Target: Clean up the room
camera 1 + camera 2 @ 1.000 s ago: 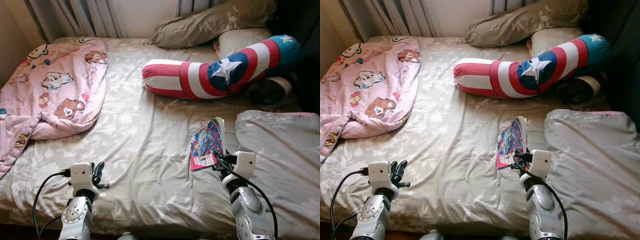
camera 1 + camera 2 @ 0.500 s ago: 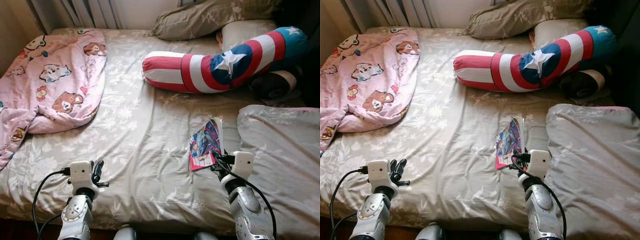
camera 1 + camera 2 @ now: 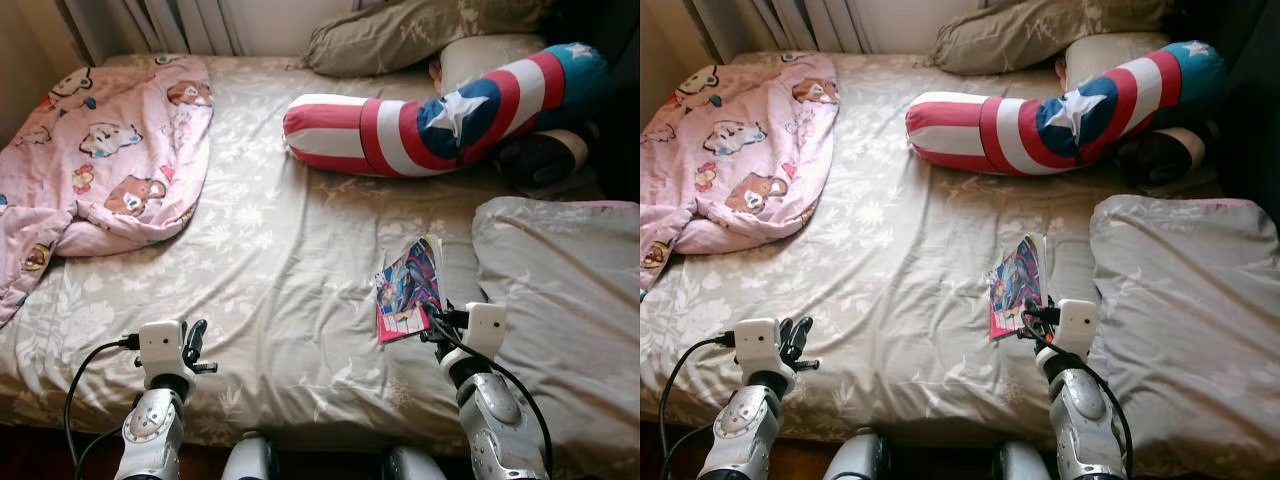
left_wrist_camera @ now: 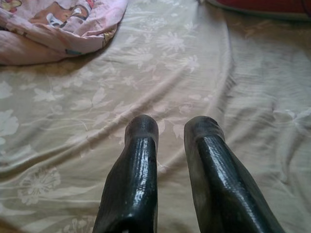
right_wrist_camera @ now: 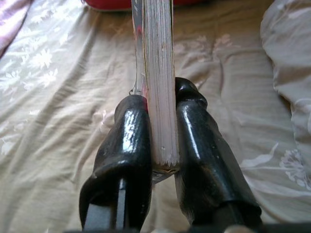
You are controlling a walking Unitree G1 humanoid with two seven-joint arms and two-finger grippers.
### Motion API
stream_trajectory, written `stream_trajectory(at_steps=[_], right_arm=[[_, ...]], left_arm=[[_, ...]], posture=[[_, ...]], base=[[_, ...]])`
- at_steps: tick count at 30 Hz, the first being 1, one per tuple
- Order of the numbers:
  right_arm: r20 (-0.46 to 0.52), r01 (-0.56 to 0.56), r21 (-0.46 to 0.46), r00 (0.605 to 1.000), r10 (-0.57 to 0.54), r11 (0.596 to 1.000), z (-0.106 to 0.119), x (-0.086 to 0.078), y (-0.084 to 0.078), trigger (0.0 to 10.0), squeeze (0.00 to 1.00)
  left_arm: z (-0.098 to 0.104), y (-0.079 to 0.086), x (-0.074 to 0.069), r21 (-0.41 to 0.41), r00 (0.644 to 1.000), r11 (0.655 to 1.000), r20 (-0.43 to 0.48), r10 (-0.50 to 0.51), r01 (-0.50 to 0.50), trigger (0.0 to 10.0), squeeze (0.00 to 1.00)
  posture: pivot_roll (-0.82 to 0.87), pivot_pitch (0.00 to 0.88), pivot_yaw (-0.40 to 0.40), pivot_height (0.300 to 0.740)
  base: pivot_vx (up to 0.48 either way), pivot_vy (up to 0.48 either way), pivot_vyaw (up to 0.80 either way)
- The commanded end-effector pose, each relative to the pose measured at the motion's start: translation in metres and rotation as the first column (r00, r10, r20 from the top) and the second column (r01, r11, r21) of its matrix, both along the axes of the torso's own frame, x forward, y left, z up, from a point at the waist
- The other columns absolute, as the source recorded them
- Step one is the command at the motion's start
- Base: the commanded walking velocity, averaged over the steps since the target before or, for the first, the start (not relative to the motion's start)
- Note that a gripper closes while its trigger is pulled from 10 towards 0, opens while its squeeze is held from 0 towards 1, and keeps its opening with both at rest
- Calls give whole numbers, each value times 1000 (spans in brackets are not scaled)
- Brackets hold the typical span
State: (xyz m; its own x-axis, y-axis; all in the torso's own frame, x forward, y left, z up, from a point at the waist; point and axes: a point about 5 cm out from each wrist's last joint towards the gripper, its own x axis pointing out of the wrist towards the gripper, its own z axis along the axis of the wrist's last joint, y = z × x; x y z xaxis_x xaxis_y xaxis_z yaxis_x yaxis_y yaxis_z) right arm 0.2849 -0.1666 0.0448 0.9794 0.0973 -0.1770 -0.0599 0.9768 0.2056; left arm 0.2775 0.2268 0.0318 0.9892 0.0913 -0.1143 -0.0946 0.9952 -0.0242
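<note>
right gripper pinching comic book at its edge, beside grey pillow | light, floppy, slippery; grip near spine | left gripper slightly spread, empty

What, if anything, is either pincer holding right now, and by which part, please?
The right pincer clamps the comic book by its near edge. The left pincer holds nothing.

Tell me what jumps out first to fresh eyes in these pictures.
The long red, white and blue star cushion lying across the head of the bed grabs the eye first. Next comes the pink cartoon blanket bunched at the bed's far left corner. Near the foot, the right gripper has its jaws shut on a colourful comic book, held edge-up just above the sheet.
</note>
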Motion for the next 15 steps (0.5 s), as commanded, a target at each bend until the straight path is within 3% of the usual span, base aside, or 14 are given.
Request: stream_trajectory(at_steps=[1, 12, 15], right_arm=[[13, -20, -6, 1000, 20, 1000, 3, 2, 4, 10000, 0], [47, -11, 18, 999, 10, 1000, 6, 4, 4, 10000, 0], [49, 5, 120, 999, -11, 993, 7, 7, 2, 10000, 0]], left_arm=[[-2, 2, -2, -3, 1000, 1000, -16, -2, 2, 10000, 0], [0, 1, 0, -10, 1000, 1000, -18, -16, 16, 10000, 0], [1, -1, 0, -9, 1000, 1000, -15, -21, 21, 10000, 0]], posture=[[-2, 189, 32, 652], [3, 189, 37, 644], [7, 190, 40, 644]], base=[[0, 0, 0], [0, 0, 0], [0, 0, 0]])
